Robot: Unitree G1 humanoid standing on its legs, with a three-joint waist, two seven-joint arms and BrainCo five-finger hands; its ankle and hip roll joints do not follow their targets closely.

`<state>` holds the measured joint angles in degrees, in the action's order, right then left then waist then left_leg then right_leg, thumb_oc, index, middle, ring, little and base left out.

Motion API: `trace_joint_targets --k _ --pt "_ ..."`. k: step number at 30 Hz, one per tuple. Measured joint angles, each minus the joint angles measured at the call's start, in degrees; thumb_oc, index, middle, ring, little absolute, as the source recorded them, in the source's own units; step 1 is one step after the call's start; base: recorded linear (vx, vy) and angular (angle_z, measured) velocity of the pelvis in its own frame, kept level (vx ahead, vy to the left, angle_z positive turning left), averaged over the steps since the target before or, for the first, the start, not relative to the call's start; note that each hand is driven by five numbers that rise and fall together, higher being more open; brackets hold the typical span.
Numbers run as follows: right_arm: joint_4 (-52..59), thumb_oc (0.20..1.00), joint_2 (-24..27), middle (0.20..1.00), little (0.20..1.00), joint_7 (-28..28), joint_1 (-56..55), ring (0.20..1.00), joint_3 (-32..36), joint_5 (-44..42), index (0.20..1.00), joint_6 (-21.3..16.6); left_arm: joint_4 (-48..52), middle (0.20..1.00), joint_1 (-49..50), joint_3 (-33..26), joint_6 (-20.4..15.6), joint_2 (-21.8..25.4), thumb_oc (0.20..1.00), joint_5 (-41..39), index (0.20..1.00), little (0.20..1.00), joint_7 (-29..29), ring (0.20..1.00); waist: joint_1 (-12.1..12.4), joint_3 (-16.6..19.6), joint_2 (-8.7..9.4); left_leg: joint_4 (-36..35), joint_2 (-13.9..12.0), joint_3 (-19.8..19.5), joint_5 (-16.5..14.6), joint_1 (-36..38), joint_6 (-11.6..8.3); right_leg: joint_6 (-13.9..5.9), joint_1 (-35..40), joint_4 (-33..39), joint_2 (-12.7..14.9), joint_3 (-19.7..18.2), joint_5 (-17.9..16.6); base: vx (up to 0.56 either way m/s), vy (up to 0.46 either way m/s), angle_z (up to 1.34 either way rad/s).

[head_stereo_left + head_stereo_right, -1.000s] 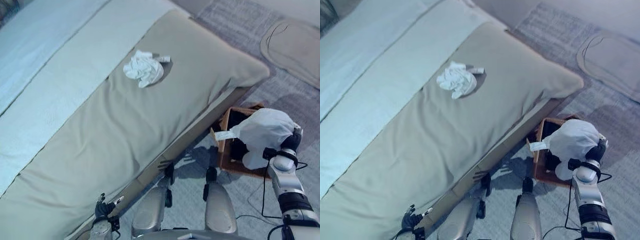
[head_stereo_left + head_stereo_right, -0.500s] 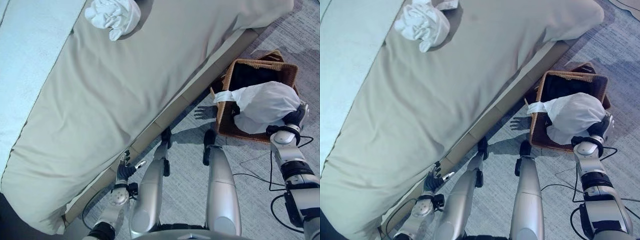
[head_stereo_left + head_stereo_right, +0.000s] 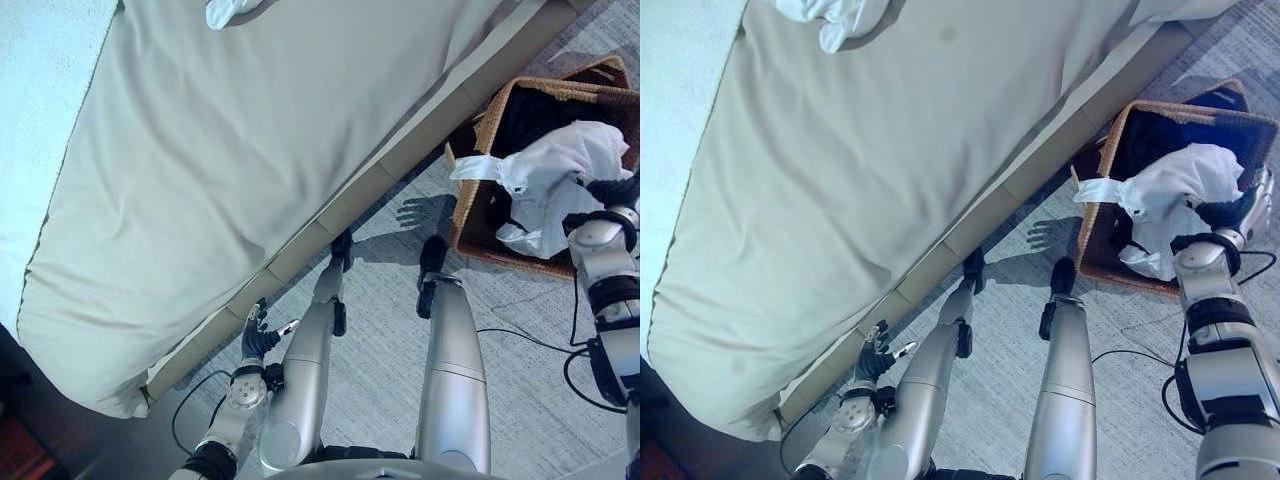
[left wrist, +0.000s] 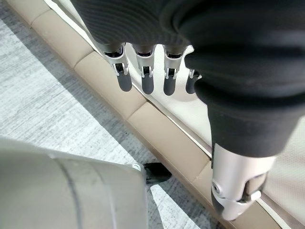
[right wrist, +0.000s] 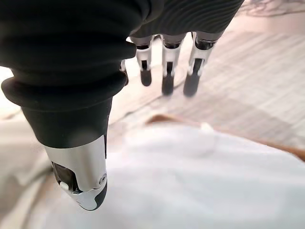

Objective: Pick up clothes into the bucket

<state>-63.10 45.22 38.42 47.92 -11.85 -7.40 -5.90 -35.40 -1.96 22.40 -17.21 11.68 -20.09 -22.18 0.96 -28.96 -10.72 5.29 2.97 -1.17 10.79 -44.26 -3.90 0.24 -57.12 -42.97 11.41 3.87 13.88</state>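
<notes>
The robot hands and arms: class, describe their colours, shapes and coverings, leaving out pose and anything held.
Both arms are silver-grey, built of rounded cylindrical segments with dark bands at the joints. Each robot hand, left and right, wears a dark ribbed cover over its back and wrist. From it extend slim silver fingers with rounded dark tips, and a thicker silver thumb set apart, dark-tipped too.
</notes>
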Motion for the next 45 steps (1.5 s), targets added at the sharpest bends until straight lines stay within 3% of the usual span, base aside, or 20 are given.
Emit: trace_joint_targets --k 6,10,13,18,23,27,33,35,40,45 --pt "4.28 1.0 -1.49 1.0 1.0 0.2 -4.15 1.0 -0.09 0.3 1.0 -0.24 0.14 1.0 -1.82 -0.15 -0.37 -0.17 1.0 0.0 1.0 1.0 -0.43 1.0 -0.3 0.0 0.01 -0.58 -0.14 -0.52 0.21 2.08 0.17 0.01 2.22 0.36 -0.01 0.56 -0.01 -0.04 0.011 0.01" --pt "8.59 1.0 -5.71 1.0 1.0 0.71 -10.87 1.0 0.02 1.33 1.0 -0.94 -0.45 1.0 -2.76 -1.66 -0.73 -0.47 1.0 0.07 1.0 1.0 -1.16 1.0 -0.61 0.0 0.01 -0.77 -1.17 -0.78 -0.75 3.64 -0.55 -0.33 4.73 1.96 -0.77 1.71 -0.16 -0.02 -0.003 -0.02" --pt "12.09 1.0 -11.13 1.0 1.0 0.56 -17.57 1.0 1.24 2.07 1.0 -1.21 -1.94 1.0 -3.12 -5.97 -0.77 -0.86 1.0 0.31 1.0 1.0 -3.39 1.0 -1.71 -0.05 0.11 -0.23 -1.76 -1.22 -0.39 5.61 -0.75 -0.16 8.15 3.64 -1.12 3.04 -0.96 -0.03 0.002 0.01" --pt "20.1 1.0 -14.89 1.0 1.0 -0.55 -28.6 1.0 1.65 7.41 1.0 -1.31 -1.07 1.0 -4.48 -16.09 -1.07 0.86 1.0 1.27 1.0 1.0 -8.34 1.0 -3.51 -0.25 0.59 -0.27 -1.88 -1.32 -0.41 8.71 -0.78 -0.99 12.51 5.95 -1.36 3.2 -1.7 0.0 0.009 -0.01" --pt "21.63 1.0 -19.45 1.0 1.0 -5.23 -35.94 1.0 -1.95 12.56 1.0 -2.05 -0.67 1.0 -8.69 -22.21 -1.69 10.86 1.0 1.46 1.0 1.0 -12.73 1.0 -4.94 0.14 4.14 -0.44 -2.77 -0.31 -2.1 16.43 -0.34 -2.98 22.08 11.09 -2.96 2.86 -2.8 0.02 0.052 -0.15" --pt "21.61 1.0 -19.61 1.0 1.0 -11.05 -39.49 1.0 -6.7 17.26 1.0 -3.06 0.91 1.0 -12.47 -23.72 -1.8 16.31 1.0 3.12 1.0 1.0 -12.76 1.0 -5.26 0.03 5.85 -1.42 -3.18 1.07 -2.65 20.37 0.06 -3.8 26.2 13.82 -3.26 1.76 -4.24 0.02 0.058 -0.15" --pt "18.65 1.0 -19.93 1.0 1.0 -17.45 -42.47 1.0 -10.48 21.28 1.0 -3.97 2.43 1.0 -16.95 -24.12 -0.97 25.17 1.0 7.89 1.0 1.0 -12.79 1.0 -6.3 0.13 6.94 -3.62 -3.76 1.89 -3.11 27.43 0.06 -4.94 34.1 18.79 -4.19 1.25 -5.77 0.04 0.023 -0.1" --pt "17.99 1.0 -20.24 1.0 1.0 -18.61 -43.32 1.0 -10.67 22.03 1.0 -4.03 3.48 1.0 -18.74 -24.16 -0.58 28.47 1.0 10.56 1.0 1.0 -12.83 1.0 -6.43 0.97 8.46 -4.25 -4.04 2.4 -3.29 29.97 -0.1 -5.1 36.72 20.17 -4.29 0.94 -6.04 0.05 0.033 -0.13" --pt "18.01 1.0 -20.07 1.0 1.0 -20.61 -43.5 1.0 -10.73 22.04 1.0 -4.03 4.09 1.0 -23.76 -23.43 1.24 37.35 1.0 16.75 1.0 1.0 -12.63 1.0 -6.42 2.3 10.83 -4.0 -4.7 4.43 -3.61 30.61 -0.06 -4.86 36.85 21.12 -5.39 -0.9 -6.99 0.02 0.045 -0.19" --pt "18.52 1.0 -19.39 1.0 1.0 -25.01 -43.28 1.0 -13.19 22.02 1.0 -4.25 1.14 1.0 -29.22 -19.66 2.24 42.29 1.0 21.32 1.0 1.0 -10.73 1.0 -6.6 2.78 11.61 -1.87 -5.47 6.13 -5.05 29.99 -0.82 -4.74 36.8 22.31 -6.54 -2.42 -7.73 0.01 0.043 -0.22"
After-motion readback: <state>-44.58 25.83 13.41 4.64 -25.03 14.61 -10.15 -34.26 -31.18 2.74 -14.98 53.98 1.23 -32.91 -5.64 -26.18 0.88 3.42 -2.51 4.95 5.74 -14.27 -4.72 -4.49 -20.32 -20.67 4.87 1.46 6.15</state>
